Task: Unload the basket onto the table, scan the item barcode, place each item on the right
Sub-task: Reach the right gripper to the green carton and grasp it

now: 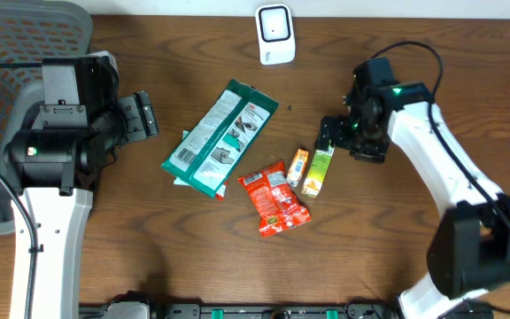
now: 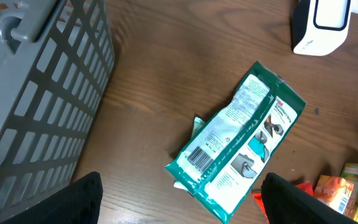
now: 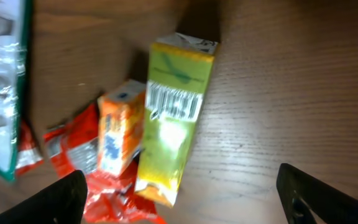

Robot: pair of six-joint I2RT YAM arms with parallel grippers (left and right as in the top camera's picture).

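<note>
**Right gripper** [image 1: 328, 131]: jaws wide, holding nothing and touching nothing. It hangs just above the far end of the green carton [image 3: 173, 112], fingers to either side of it in the wrist view. Judged to be lining up for a pick.

**Green carton**: the likely item to scan. It lies flat near the middle of the table [image 1: 149, 248], towards the right edge. Its barcode [image 3: 173, 102] faces up, so after lifting it would need turning towards the reader.

**Orange carton** [image 1: 297, 166]: lies alongside the green carton, touching it, on the side away from the arm. A close neighbour, so one finger has little room there.

**Red packet** [image 1: 275, 198]: crumpled, partly under the orange carton, nearer the front edge.

**Green-and-white pack** [image 1: 220, 139]: lies diagonally at mid-table, its own barcode [image 2: 199, 155] showing.

**Scanner** [image 1: 275, 34]: white, upright at the middle of the back edge, well apart from the items.

**Left gripper** [image 1: 140, 115]: jaws wide, empty, raised near the left edge beside the grey basket [image 1: 7, 53], clear of the work.
</note>
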